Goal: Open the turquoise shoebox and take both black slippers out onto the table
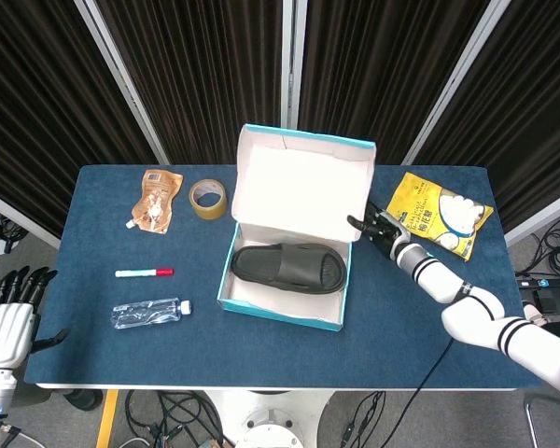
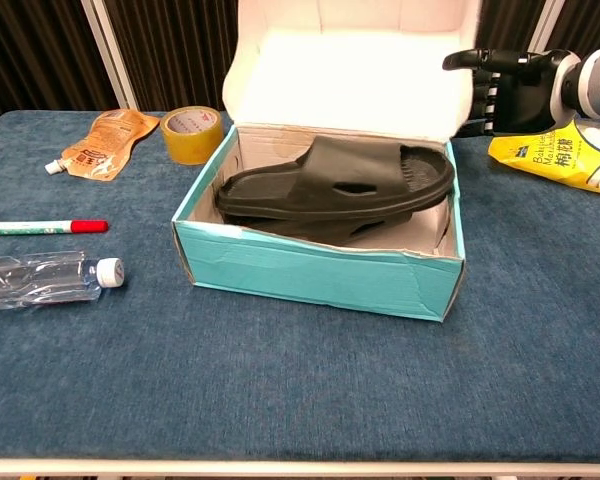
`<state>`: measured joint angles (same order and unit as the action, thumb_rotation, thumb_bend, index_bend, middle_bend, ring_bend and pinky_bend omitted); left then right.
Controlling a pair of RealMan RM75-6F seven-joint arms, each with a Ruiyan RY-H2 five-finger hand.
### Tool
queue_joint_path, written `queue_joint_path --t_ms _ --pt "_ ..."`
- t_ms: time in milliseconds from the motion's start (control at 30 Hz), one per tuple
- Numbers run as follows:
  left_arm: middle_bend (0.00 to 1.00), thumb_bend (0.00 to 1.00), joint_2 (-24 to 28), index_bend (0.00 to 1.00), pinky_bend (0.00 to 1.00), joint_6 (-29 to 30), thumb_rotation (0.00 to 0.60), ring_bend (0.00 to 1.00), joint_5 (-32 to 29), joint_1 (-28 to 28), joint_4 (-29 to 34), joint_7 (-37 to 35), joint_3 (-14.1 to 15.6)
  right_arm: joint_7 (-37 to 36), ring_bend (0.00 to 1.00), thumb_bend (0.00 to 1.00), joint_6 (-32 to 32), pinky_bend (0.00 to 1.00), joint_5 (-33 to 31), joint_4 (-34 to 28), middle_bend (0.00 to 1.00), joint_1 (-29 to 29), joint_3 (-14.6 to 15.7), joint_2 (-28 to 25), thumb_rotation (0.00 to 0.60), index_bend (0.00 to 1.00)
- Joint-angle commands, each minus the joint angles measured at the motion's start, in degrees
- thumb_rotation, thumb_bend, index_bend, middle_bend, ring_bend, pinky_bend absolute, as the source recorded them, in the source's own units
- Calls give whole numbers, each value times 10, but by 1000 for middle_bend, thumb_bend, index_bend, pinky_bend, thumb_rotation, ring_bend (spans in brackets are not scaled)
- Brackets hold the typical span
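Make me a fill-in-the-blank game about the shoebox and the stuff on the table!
1. The lid of the turquoise shoebox is ____.
2. The black slippers lie ____ the shoebox.
3. The marker has a ____ cap.
4. The tape roll sits between the shoebox and the orange ____.

Missing words: open; inside; red; pouch

The shoebox (image 2: 320, 265) lid runs off the chest view's 12 o'clock edge. A second slipper (image 2: 380, 228) lies mostly hidden beneath the top slipper (image 2: 335, 180).
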<state>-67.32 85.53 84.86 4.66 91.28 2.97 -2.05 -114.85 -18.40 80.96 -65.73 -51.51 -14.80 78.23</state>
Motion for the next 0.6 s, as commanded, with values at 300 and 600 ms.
queue_joint_path --t_ms 300,600 --pt "93 69 0 123 43 -2 600 0 6 4 -1 2 -1 235 0 0 87 0 104 -27 0 -43 111 -99 600 0" --pt "93 69 2 123 42 -5 600 0 8 9 7 13 -3 506 0 0 -18 0 99 -152 4 -4 129 -201 600 0"
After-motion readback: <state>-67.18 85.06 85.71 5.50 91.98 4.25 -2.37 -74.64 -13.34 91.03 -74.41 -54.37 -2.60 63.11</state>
